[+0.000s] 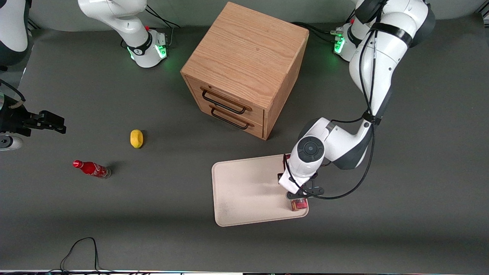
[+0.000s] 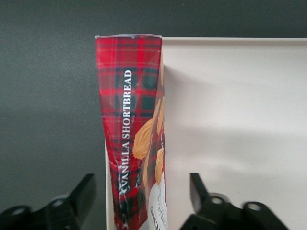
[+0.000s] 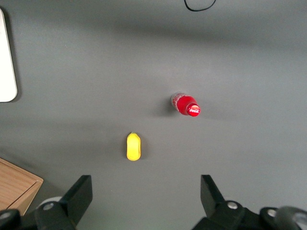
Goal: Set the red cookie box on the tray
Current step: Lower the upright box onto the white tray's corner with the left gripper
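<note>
The red cookie box (image 2: pixel 132 129) lies along the edge of the tray (image 1: pixel 244 191) toward the working arm's end of the table, its long axis running straight away from the tool (image 2: pixel 139 201). The tool's fingers (image 2: pixel 84 194) stand apart on either side of the box without touching it, so it looks released. White lettering on the tartan reads "VANILLA SHORTBREAD".

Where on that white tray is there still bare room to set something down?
Most of the tray is bare, from the rim toward the parked arm's end up to the red cookie box. It is crowded only along that box's edge, where the gripper hangs, fingers open.
</note>
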